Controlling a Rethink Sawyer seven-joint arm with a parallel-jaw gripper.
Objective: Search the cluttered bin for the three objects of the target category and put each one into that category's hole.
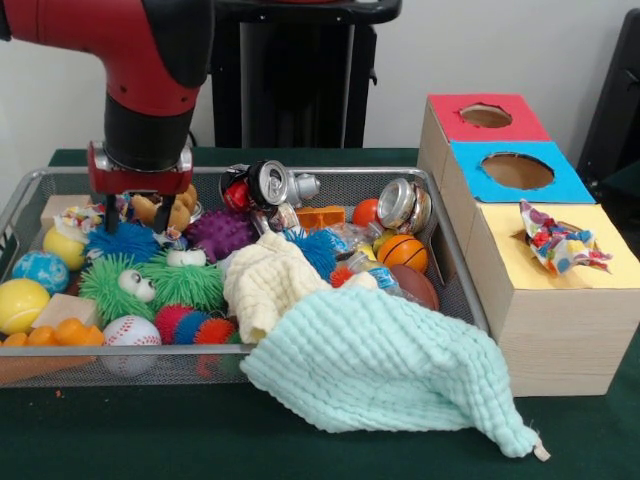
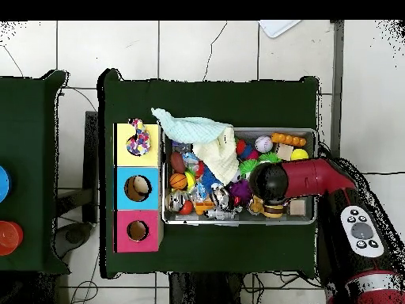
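Note:
The wire mesh bin [image 1: 455, 262] is full of toys, balls and cans. My gripper [image 1: 138, 220] is down in its far left part, open, its fingers [image 1: 111, 212] apart over a blue spiky ball. One printed ruffled fabric piece [image 1: 80, 218] lies just left of the gripper, beside a yellow ball. Another printed piece [image 1: 556, 242] lies on the yellow box top [image 1: 580, 275], covering most of the hole; it also shows in the overhead view [image 2: 139, 139]. A third piece shows in part by the gripper's right finger. In the overhead view the arm's wrist [image 2: 271, 187] hides the gripper.
A mint waffle cloth [image 1: 385, 372] hangs over the bin's front rim onto the table. A cream cloth [image 1: 265, 282] lies in the middle of the bin. The blue-topped box [image 1: 520, 172] and the red-topped box [image 1: 486, 116] stand behind the yellow one.

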